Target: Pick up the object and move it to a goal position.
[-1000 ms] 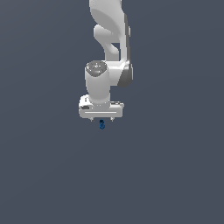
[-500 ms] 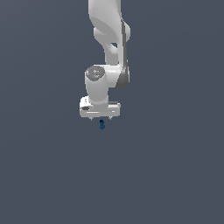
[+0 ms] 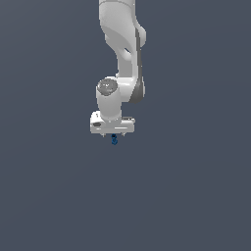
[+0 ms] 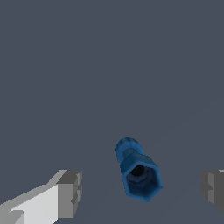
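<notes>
My white arm (image 3: 120, 59) hangs over a plain grey surface (image 3: 196, 196) with my gripper (image 4: 142, 192) spread wide, its grey fingertips (image 4: 70, 192) well clear of the small dark-blue object (image 4: 138, 173) sitting between them, untouched.

1. The white arm (image 3: 122, 44) comes down from the top edge of the exterior view, bends at a rounded joint and ends in a wrist pointing straight down.
2. The gripper (image 3: 113, 136) hangs below the wrist, its flat white body level and crosswise.
3. In the wrist view the two grey-tipped fingers (image 4: 69, 194) stand well apart, one at each side of the picture, so the jaws are wide open.
4. Neither finger pad touches anything.
</notes>
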`<state>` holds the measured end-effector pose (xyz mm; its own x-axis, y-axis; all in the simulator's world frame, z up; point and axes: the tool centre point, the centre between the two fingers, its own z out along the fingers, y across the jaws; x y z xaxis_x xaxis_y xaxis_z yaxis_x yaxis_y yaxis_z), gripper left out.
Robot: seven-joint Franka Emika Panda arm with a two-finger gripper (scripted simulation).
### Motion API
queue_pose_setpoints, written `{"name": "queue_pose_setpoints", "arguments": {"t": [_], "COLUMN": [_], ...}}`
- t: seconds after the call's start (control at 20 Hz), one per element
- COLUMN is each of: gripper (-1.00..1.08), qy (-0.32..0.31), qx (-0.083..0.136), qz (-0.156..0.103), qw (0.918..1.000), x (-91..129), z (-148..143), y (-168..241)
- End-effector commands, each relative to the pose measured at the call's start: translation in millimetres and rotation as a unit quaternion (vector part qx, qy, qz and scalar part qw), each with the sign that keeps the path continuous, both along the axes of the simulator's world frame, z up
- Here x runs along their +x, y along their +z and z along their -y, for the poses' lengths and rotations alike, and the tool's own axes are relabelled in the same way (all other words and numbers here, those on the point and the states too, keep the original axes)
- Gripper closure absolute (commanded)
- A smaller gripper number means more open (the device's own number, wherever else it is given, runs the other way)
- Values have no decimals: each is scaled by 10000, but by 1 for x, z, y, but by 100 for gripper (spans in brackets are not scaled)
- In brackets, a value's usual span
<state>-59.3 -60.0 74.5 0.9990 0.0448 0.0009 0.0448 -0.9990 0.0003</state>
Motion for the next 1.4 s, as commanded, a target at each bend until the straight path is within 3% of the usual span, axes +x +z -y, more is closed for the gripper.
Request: {"name": "queue_pose_setpoints", "arguments": {"t": [0.0, 0.4, 0.45, 1.35], "gripper": [-92, -92, 108, 108], "qy": [4, 7, 7, 7], "qx": [1, 1, 1, 1], "qz": [-5, -5, -5, -5], "qw": [10000, 10000, 10000, 10000], "x": [-1, -1, -1, 7], "z": [0, 0, 0, -1], "y": [-13, -32, -32, -15]}}
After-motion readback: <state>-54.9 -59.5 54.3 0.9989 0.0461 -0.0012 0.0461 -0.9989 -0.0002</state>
